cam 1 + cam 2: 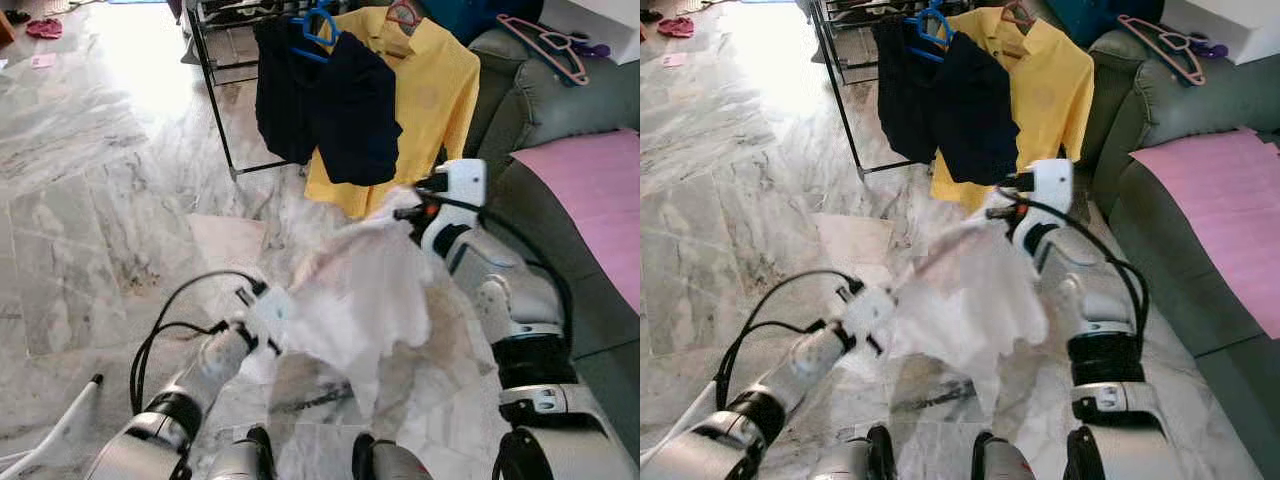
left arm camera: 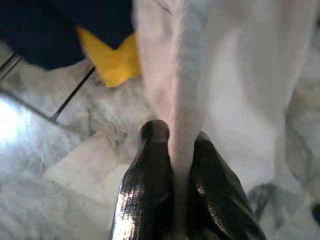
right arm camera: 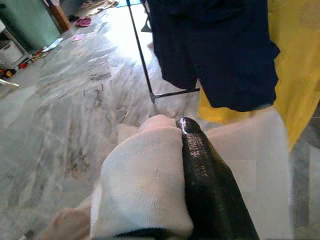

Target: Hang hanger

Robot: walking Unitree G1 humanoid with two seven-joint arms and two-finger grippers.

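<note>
A white garment [image 1: 360,290] hangs stretched between my two arms above the marble floor. My left gripper [image 2: 175,145] is shut on one fold of it, the cloth squeezed between both black fingers [image 2: 150,165]. My right gripper [image 1: 405,212] holds the garment's upper edge, with cloth bunched over one black finger [image 3: 200,160]. No hanger shows inside the garment. Ahead stands a black clothes rack [image 1: 215,110] carrying a dark navy garment [image 1: 345,105] on a blue hanger [image 1: 318,25] and a yellow shirt [image 1: 440,95].
A grey sofa [image 1: 530,110] stands at the right with a pink cloth [image 1: 595,190] on its seat and a pink hanger [image 1: 550,42] on its back. Marble floor [image 1: 90,200] spreads to the left. A white stick-like object [image 1: 70,425] lies at bottom left.
</note>
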